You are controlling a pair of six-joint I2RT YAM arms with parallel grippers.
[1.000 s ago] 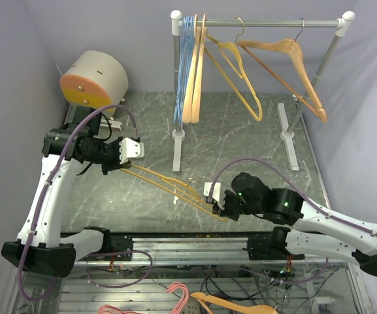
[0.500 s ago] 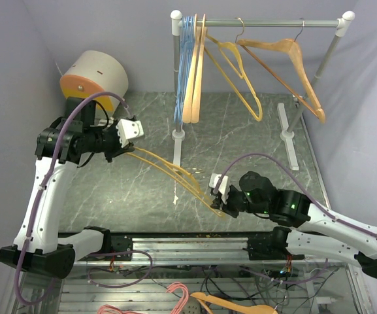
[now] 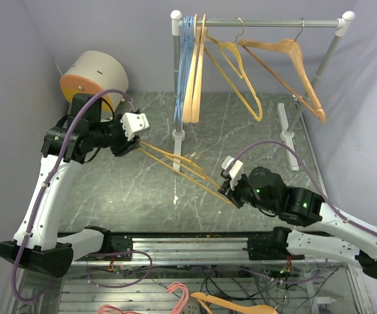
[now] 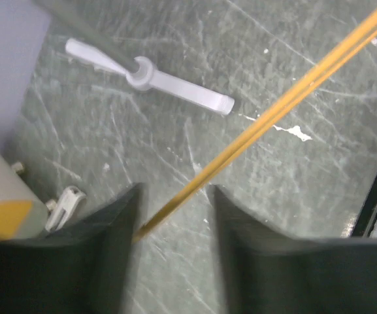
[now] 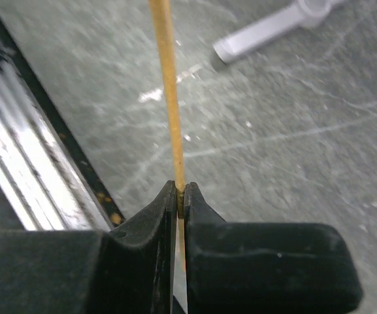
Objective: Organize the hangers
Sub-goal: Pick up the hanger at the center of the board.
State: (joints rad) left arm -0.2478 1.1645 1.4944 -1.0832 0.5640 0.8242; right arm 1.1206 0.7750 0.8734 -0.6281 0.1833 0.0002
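A thin orange hanger (image 3: pixel 175 167) is held in the air above the table between my two grippers. My right gripper (image 3: pixel 227 191) is shut on its lower right corner; in the right wrist view its wire (image 5: pixel 168 98) is pinched between the closed fingertips (image 5: pixel 180 193). My left gripper (image 3: pixel 136 145) stands at the hanger's left end. There the jaws (image 4: pixel 174 216) are apart, and the hanger's tip (image 4: pixel 273 111) lies loose against the left finger (image 4: pixel 103 248). Blue wire hangers (image 3: pixel 187 65), orange ones (image 3: pixel 240 72) and a tan one (image 3: pixel 286 59) hang on the rail (image 3: pixel 273 23).
The rack's white feet (image 3: pixel 177 154) (image 3: pixel 287 134) rest on the dark marble table; one foot shows in each wrist view (image 4: pixel 155 75) (image 5: pixel 273 26). A beige and orange cylinder (image 3: pixel 93 78) stands at the back left. Pink hangers (image 3: pixel 175 294) lie below the table's front edge.
Both arms lifted the orange hanger and carried it up and to the right, toward the rack. The left jaws have parted from the hanger's end; the right grip holds.
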